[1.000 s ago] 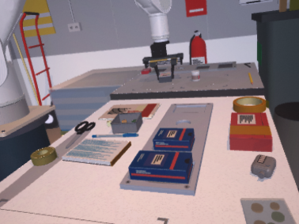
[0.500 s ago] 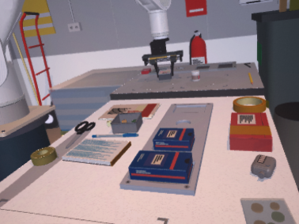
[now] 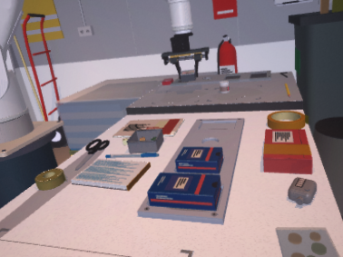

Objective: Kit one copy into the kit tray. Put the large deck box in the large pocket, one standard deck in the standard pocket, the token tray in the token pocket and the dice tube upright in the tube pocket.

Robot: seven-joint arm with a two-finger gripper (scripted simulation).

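The large blue deck box sits in the near pocket of the grey kit tray, with the smaller blue standard deck in the pocket just behind it. The tray's two far pockets hold nothing. The grey token tray stands on the table left of the kit tray. Over the back table, well beyond the tray's far end, my gripper has closed on a small dark object, which is too small to make out clearly.
A dark bin stands at the right edge. A red box, tape roll and grey device lie right of the tray; scissors, pen, notepad and another tape roll lie left.
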